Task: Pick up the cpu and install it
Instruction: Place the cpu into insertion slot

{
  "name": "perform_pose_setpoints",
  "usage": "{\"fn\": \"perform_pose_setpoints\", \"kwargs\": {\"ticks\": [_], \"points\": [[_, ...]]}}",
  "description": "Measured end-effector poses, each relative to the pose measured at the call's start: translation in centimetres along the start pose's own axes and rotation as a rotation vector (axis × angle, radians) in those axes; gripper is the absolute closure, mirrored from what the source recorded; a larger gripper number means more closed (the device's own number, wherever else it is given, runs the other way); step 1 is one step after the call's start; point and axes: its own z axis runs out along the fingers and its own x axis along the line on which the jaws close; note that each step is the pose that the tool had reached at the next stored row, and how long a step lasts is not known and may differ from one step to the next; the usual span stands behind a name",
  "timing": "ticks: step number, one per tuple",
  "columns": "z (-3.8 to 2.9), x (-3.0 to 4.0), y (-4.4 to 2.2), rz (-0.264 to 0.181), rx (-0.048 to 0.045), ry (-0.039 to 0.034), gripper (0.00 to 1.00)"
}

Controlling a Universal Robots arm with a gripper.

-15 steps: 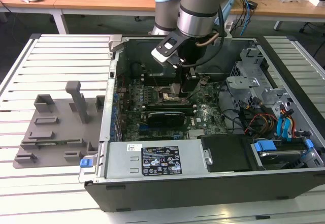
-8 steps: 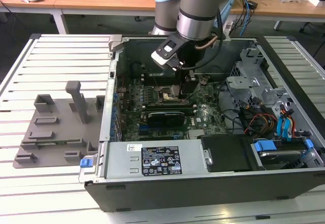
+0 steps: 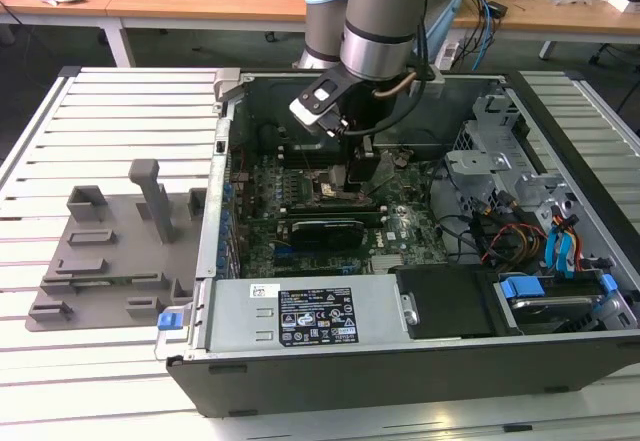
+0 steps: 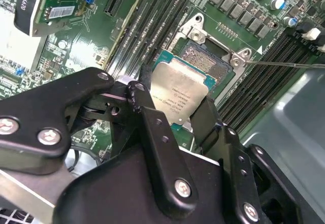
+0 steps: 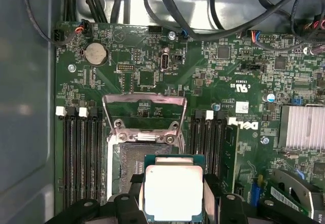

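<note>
**While the jaws clamp it, the cpu hangs over its open socket**

Where the exterior view looks down on the arm (image 3: 385, 21) reaching into the open computer case (image 3: 232, 111), the chip itself is hard to make out there. That view shows the setting: the case lies on a slatted counter (image 3: 120, 111), a grey fixture (image 3: 110, 251) sits toward the exterior view's left, and a long black graphics card (image 3: 325, 231) lies near the arm's tip.

Both wrist views bring the cpu (image 4: 180, 94) (image 5: 173, 192) close, silver top facing up, pinched on two opposite edges by the black fingers (image 4: 147, 112). In the second wrist view it sits tilted, overlapping the socket (image 4: 208, 64); whether they touch cannot be told. The first wrist view adds the raised metal retaining frame (image 5: 144, 112) beyond the socket, with memory slots (image 5: 76, 158) either side.
</note>
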Motion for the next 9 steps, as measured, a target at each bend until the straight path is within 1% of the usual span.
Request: {"fn": "perform_pose_setpoints", "kwargs": {"ticks": [3, 9], "points": [[0.2, 0.01, 0.0, 0.0, 0.0, 0.0, 0.45], [0.83, 0.03, 0.03, 0.0, 0.0, 0.0, 0.45]]}}
